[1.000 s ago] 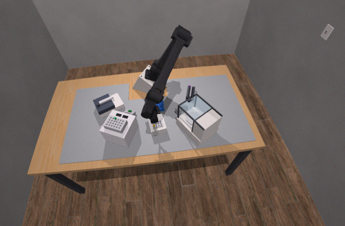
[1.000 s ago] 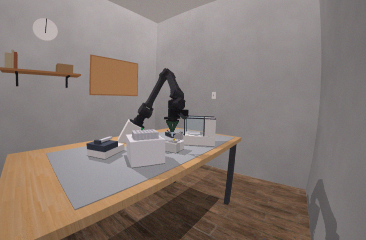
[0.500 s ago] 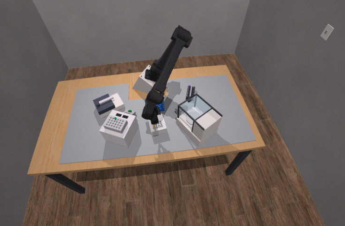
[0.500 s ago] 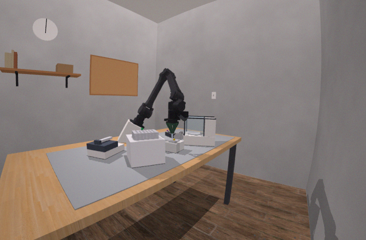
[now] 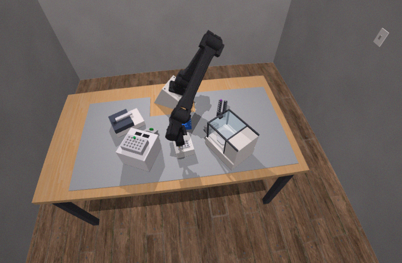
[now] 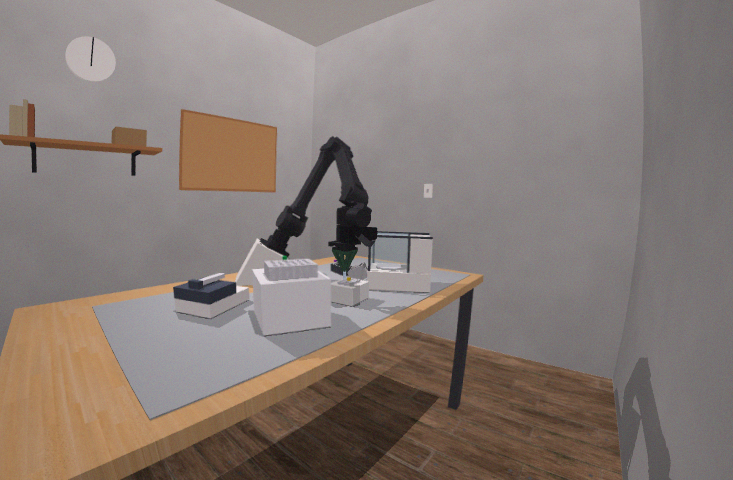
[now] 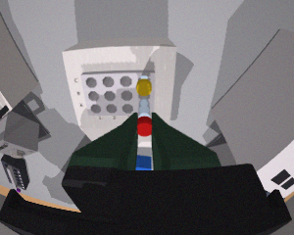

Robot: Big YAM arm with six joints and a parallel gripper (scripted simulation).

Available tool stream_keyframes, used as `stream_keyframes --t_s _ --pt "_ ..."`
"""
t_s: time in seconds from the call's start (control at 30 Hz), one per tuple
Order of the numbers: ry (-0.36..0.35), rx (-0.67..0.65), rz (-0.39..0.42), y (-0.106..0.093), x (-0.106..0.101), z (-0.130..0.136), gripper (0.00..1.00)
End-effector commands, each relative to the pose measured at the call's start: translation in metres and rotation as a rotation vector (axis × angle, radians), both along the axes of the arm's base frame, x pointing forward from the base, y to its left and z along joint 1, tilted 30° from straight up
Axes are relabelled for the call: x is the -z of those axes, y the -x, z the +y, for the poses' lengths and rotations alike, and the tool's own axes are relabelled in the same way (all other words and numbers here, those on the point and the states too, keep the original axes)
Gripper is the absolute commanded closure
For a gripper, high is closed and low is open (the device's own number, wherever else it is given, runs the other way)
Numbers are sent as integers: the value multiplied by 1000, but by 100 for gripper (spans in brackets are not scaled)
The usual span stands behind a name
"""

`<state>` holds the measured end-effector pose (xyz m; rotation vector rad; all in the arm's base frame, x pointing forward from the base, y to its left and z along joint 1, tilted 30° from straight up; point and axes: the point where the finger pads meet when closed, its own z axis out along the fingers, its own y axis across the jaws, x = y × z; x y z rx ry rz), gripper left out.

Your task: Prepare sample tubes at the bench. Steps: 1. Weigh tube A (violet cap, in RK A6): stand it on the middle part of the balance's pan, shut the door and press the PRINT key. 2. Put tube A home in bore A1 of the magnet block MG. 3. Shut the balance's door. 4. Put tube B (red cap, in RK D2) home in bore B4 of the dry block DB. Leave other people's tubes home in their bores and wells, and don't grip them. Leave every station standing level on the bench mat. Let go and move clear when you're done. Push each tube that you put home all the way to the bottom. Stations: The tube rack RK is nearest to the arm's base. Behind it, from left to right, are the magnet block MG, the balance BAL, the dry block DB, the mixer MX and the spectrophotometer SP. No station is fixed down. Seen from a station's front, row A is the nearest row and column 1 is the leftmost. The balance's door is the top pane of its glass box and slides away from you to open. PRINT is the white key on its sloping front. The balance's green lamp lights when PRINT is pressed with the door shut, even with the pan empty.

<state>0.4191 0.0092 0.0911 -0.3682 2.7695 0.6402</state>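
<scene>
My gripper (image 6: pixel 344 270) (image 7: pixel 144 118) is shut on tube B (image 7: pixel 144 126), just below its red cap. The tube hangs upright over the dry block DB (image 5: pixel 183 152) (image 6: pixel 350 294) (image 7: pixel 71 64), at its rightmost column. Its lower end is close to the block's top, around rows A and B; whether it has entered a bore I cannot tell. A yellow-capped tube (image 7: pixel 144 87) stands in C4, just beyond it. A violet cap (image 5: pixel 220 99) (image 7: pixel 18 190) shows at an end of the magnet block MG (image 5: pixel 225 104) (image 7: pixel 11 171). The door of the balance BAL (image 5: pixel 243 139) (image 6: pixel 419 255) looks shut.
The blue tube rack RK (image 5: pixel 187 125) is partly hidden under the arm. The tall white mixer MX (image 5: pixel 139 156) (image 6: pixel 293 305) stands beside DB, with the navy and white spectrophotometer SP (image 5: pixel 122 125) (image 6: pixel 204 290) beyond it. BAL's glass box stands on DB's other side.
</scene>
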Motion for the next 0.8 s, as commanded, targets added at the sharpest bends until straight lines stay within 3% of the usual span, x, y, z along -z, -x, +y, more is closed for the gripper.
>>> stream_keyframes --t_s 0.0,0.77 --pt "7 13 -38 -17 -10 -3 91" --pt "8 9 -42 -23 -11 -3 91"
